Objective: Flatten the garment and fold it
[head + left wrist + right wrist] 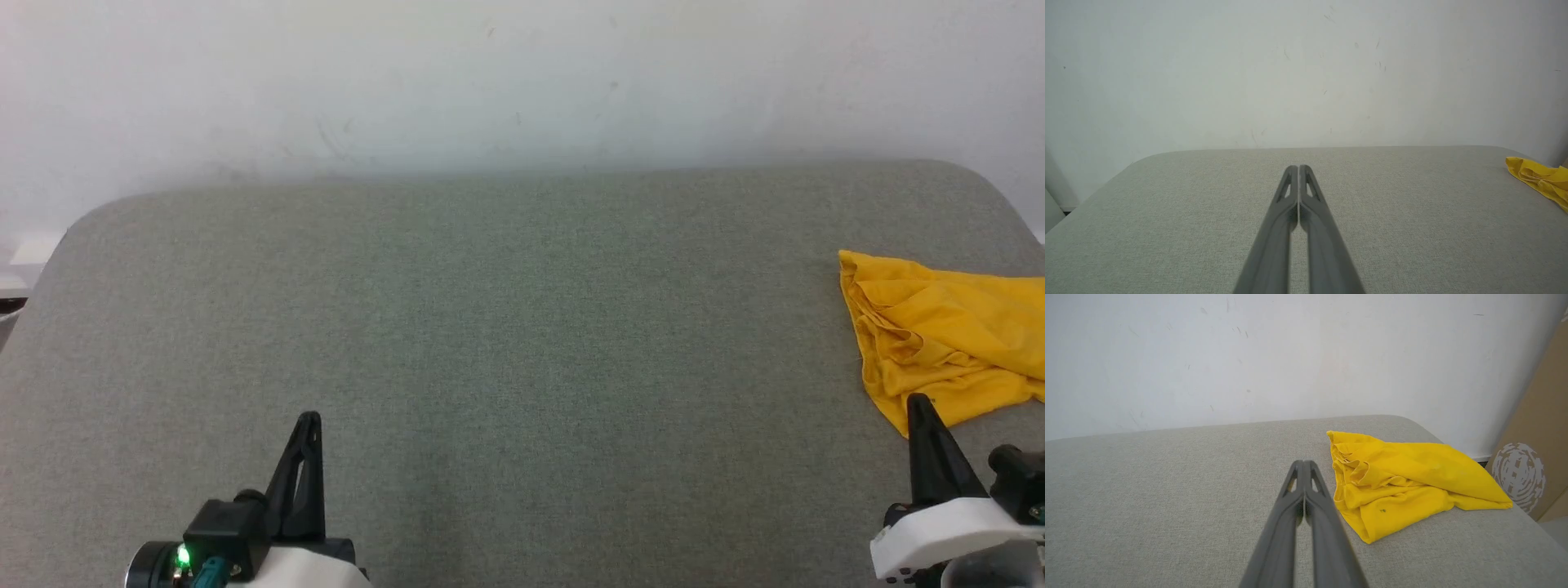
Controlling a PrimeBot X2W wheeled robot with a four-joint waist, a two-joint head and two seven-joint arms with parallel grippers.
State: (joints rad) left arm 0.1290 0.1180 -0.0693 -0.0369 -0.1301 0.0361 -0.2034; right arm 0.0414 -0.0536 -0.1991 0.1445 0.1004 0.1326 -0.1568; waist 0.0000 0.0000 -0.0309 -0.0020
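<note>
The left pincer (309,425) is drawn narrow, its two fingers meeting at the tips with nothing between them, above the grey fabric worktop (522,327). The right pincer (920,406) is likewise pressed together and empty. The mustard-yellow T-shirt (939,335) lies crumpled in a loose heap on the worktop, just ahead and to the right of the right pincer's tips and well apart from the left pincer, far to its right. The cloth facing up is plain yellow. A white wall (522,82) rises beyond both pincers.

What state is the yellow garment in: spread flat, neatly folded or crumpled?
Crumpled: the garment lies in a bunched heap with irregular creases and overlapping layers, neither spread flat nor neatly folded.
</note>
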